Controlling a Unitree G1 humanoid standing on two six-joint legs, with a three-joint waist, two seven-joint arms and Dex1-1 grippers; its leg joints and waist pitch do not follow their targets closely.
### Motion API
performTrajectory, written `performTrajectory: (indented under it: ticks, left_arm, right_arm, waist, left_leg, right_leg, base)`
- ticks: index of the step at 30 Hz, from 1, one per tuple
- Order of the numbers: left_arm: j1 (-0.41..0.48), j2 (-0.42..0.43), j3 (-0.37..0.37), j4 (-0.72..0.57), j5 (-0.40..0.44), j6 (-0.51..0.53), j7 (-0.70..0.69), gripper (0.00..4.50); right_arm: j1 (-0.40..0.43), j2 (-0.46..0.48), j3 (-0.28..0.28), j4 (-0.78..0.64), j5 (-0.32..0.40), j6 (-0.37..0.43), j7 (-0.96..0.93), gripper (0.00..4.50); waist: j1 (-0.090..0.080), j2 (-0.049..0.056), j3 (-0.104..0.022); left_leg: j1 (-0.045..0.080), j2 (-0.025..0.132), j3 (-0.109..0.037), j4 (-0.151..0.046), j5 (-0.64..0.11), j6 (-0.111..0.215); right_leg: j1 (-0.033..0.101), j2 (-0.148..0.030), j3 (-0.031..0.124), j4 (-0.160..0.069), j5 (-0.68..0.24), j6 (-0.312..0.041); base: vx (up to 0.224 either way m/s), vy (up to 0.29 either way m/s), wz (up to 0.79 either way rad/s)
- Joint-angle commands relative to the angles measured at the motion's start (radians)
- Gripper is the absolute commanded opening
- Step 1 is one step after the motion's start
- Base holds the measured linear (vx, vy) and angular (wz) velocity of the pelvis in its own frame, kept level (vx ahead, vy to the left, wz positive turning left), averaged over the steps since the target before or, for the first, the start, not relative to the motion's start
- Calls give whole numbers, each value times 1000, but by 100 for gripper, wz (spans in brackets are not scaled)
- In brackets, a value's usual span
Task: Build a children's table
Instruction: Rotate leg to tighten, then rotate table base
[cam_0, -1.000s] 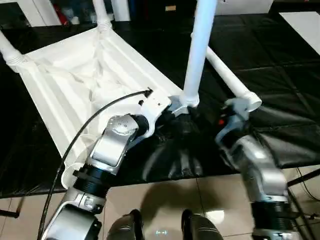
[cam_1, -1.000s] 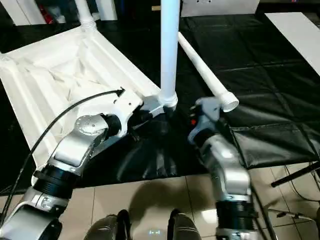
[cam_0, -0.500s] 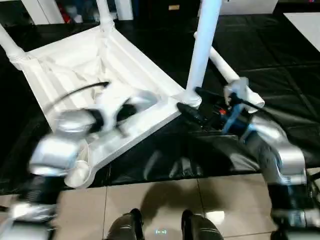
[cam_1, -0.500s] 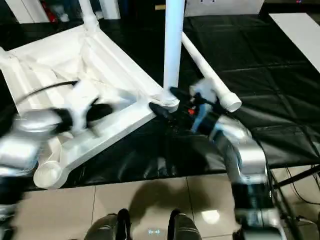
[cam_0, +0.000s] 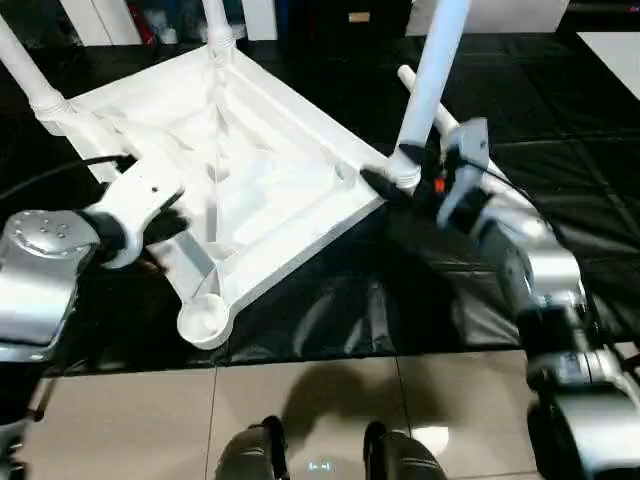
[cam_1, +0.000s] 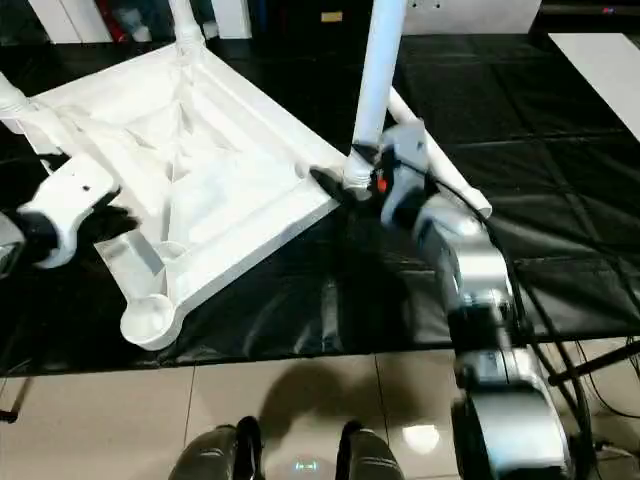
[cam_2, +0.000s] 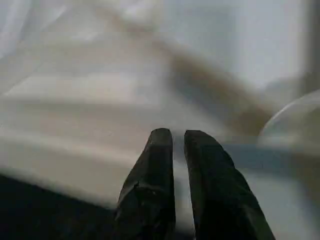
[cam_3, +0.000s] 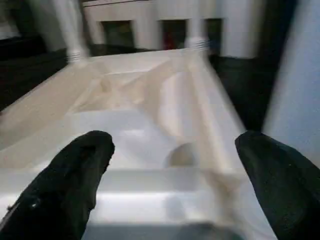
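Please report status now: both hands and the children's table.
Left hand shut, empty, beside the upturned tabletop. Right hand open at the right corner leg. Three legs standing; one corner socket empty; loose leg lies behind right arm.

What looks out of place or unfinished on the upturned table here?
The nearest corner socket of the children's table stands empty, while a loose leg lies flat on the black cover behind the right gripper.

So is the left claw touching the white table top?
Cannot tell. In the left eye view the left claw overlaps the edge of the table top; the left wrist view shows no plain contact or gap.
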Motion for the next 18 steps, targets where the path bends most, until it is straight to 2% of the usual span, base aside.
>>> performTrajectory:
  ticks: [1, 2, 3, 4, 5, 7, 8, 9, 10, 11, 13, 15, 16, 17, 18]
  left_arm:
    - [9, 31, -14, -5, 36, 16, 11, 89]
    - [11, 41, -21, -2, 36, 22, 10, 89]
    - [16, 51, -30, 2, 28, 34, 0, 99]
    - [16, 51, -30, 2, 28, 34, 0, 99]
    - [19, 56, -35, 2, 29, 31, -4, 99]
    - [26, 53, -43, 0, 15, 24, -21, 99]
    - [26, 37, -48, 1, -7, 17, -34, 62]
    - [25, 29, -57, 5, -14, 0, -42, 62]
    - [24, 28, -58, 5, -15, -2, -43, 62]
    - [22, 20, -69, 8, -20, -12, -50, 62]
    - [19, 9, -85, 14, -29, -4, -64, 21]
    - [22, 27, -126, 22, -18, -5, -87, 17]
    - [26, 42, -151, 30, -7, -11, -99, 16]
    - [28, 48, -167, 38, 1, -22, -106, 9]
    - [32, 48, -185, 45, -6, -27, -128, 9]
  right_arm:
    - [45, 0, 34, -63, 19, 41, 31, 450]
    - [66, -2, 51, -85, 20, 50, 25, 450]
    - [107, -10, 86, -126, 4, 60, 12, 450]
    - [107, -10, 86, -126, 4, 60, 12, 450]
    - [125, -12, 97, -145, -4, 71, 2, 450]
    - [168, -17, 118, -186, -53, 107, -52, 450]
    - [195, -18, 131, -214, -77, 142, -78, 450]
    - [204, -17, 141, -224, -90, 158, -88, 450]
    - [206, -17, 142, -225, -92, 160, -89, 450]
    - [214, -11, 150, -236, -106, 173, -97, 450]
    - [208, 5, 159, -220, -131, 164, -122, 450]
    - [192, 22, 170, -200, -147, 168, -168, 450]
    - [177, 34, 173, -179, -152, 170, -193, 450]
    - [161, 44, 173, -154, -156, 164, -208, 450]
    - [137, 62, 171, -114, -169, 157, -245, 450]
  waist:
    - [-2, 10, -88]
    - [-1, 9, -86]
    - [1, 10, -83]
    - [1, 10, -83]
    - [0, 13, -80]
    - [0, 13, -79]
    - [0, 11, -79]
    - [0, 12, -79]
    - [0, 12, -79]
    - [1, 21, -78]
    - [0, 15, -80]
    - [0, 16, -79]
    - [-3, 14, -79]
    - [-6, 18, -81]
    - [-9, 16, -82]
  left_leg:
    - [47, 67, -36, -59, -119, 98]
    - [46, 67, -36, -60, -121, 96]
    - [48, 68, -36, -64, -143, 79]
    - [48, 68, -36, -64, -143, 79]
    - [51, 69, -38, -67, -181, 57]
    - [50, 69, -39, -70, -200, 38]
    - [52, 68, -38, -71, -210, 28]
    - [53, 67, -38, -72, -216, 20]
    - [53, 67, -38, -72, -216, 20]
    - [53, 66, -39, -71, -226, 15]
    - [49, 67, -40, -71, -227, 10]
    - [51, 67, -40, -72, -225, 11]
    - [48, 66, -40, -72, -224, 11]
    - [50, 65, -40, -72, -227, 8]
    - [50, 65, -40, -71, -224, 6]
  right_leg:
    - [52, -77, 41, -41, -126, -254]
    - [53, -78, 41, -44, -134, -255]
    - [49, -78, 41, -47, -177, -246]
    - [49, -78, 41, -47, -177, -246]
    - [46, -79, 42, -53, -220, -240]
    - [45, -80, 43, -54, -239, -234]
    - [44, -79, 43, -55, -253, -225]
    - [44, -80, 44, -56, -256, -223]
    - [44, -80, 44, -56, -256, -223]
    - [41, -80, 45, -58, -257, -223]
    - [45, -82, 45, -54, -236, -224]
    - [42, -81, 45, -55, -234, -223]
    - [45, -81, 45, -53, -232, -223]
    - [44, -80, 44, -53, -233, -221]
    - [45, -82, 45, -53, -227, -225]
  base:
    - [0, 0, 0]
    - [0, 0, 0]
    - [0, 0, 0]
    - [0, 0, 0]
    - [0, 0, 0]
    - [0, 0, 0]
    - [0, 0, 0]
    - [0, 0, 0]
    - [0, 0, 0]
    - [0, 0, 0]
    - [0, 0, 0]
    - [0, 0, 0]
    - [0, 0, 0]
    - [0, 0, 0]
    - [0, 0, 0]
